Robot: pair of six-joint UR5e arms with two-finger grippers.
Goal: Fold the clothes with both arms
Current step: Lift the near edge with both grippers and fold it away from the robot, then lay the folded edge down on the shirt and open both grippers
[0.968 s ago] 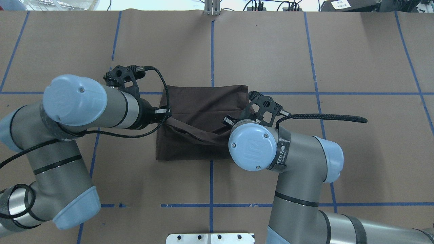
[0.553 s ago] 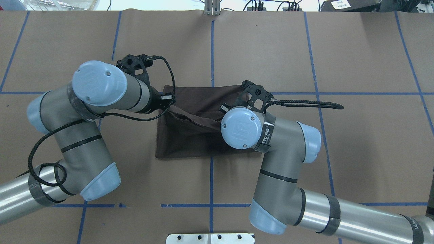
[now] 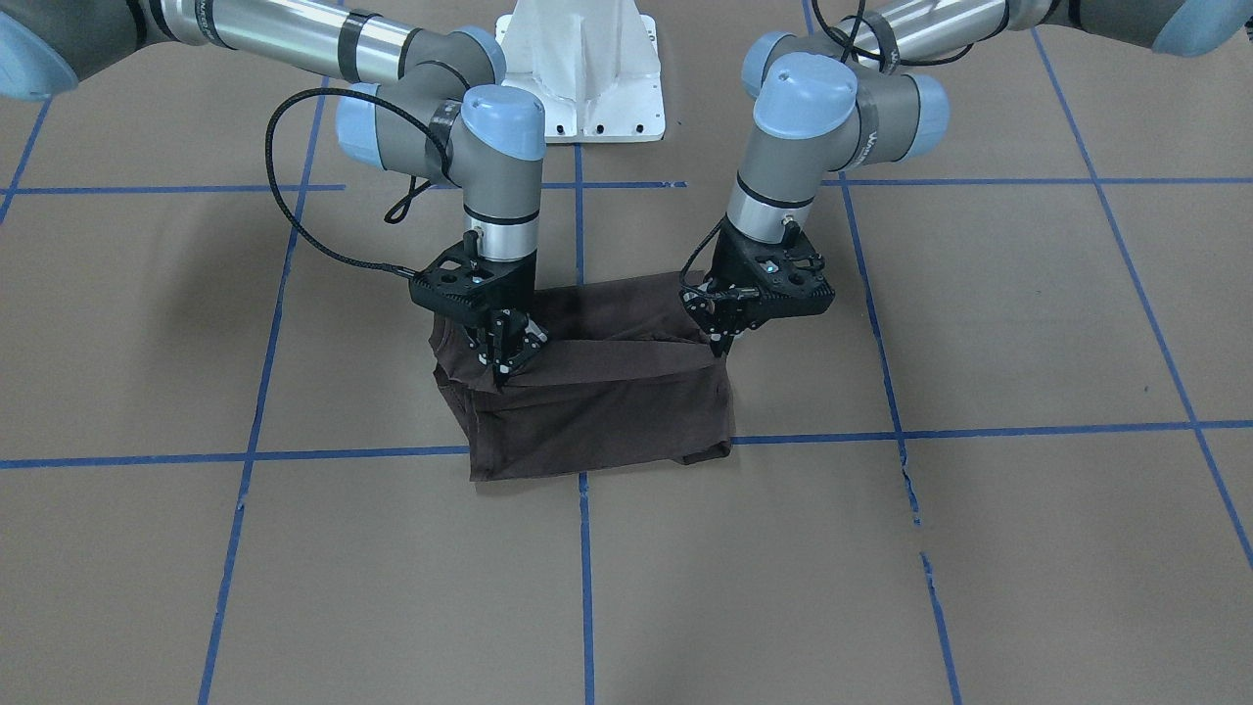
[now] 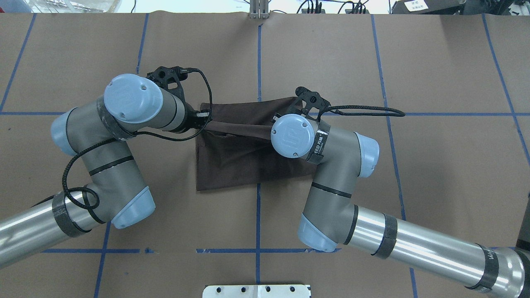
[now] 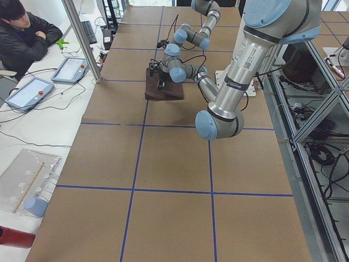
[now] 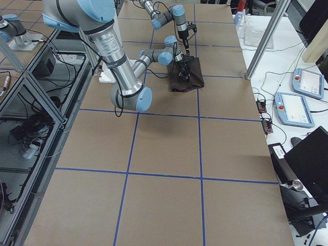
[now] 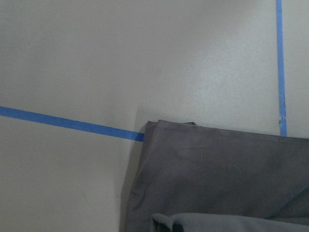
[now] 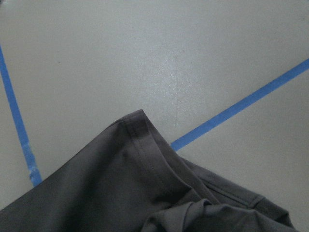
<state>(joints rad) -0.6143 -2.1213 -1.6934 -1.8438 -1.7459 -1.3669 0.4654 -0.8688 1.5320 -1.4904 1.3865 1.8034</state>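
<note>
The clothes are one dark brown T-shirt (image 3: 597,416), folded into a rectangle on the brown table (image 3: 930,548) near its middle (image 4: 244,163). A band of its cloth (image 3: 612,357) is stretched above the rest, between my two grippers. My right gripper (image 3: 504,367) is shut on the band's end on the front view's left. The left gripper (image 3: 726,338) pinches the other end. Seen from overhead, the left arm (image 4: 132,103) and right arm (image 4: 331,145) only partly cover both grippers. Each wrist view shows a shirt corner (image 7: 217,174) (image 8: 130,179) lying flat below the lifted fold.
Blue tape lines (image 4: 258,231) grid the table. The white pedestal (image 3: 587,78) stands at the robot's side. A person (image 5: 22,33) sits beyond the far edge, beside control tablets (image 5: 68,68).
Both arms have swung away from the robot, carrying the lifted strip of shirt from the shirt's middle toward its far edge. Both grippers have kept their hold.
</note>
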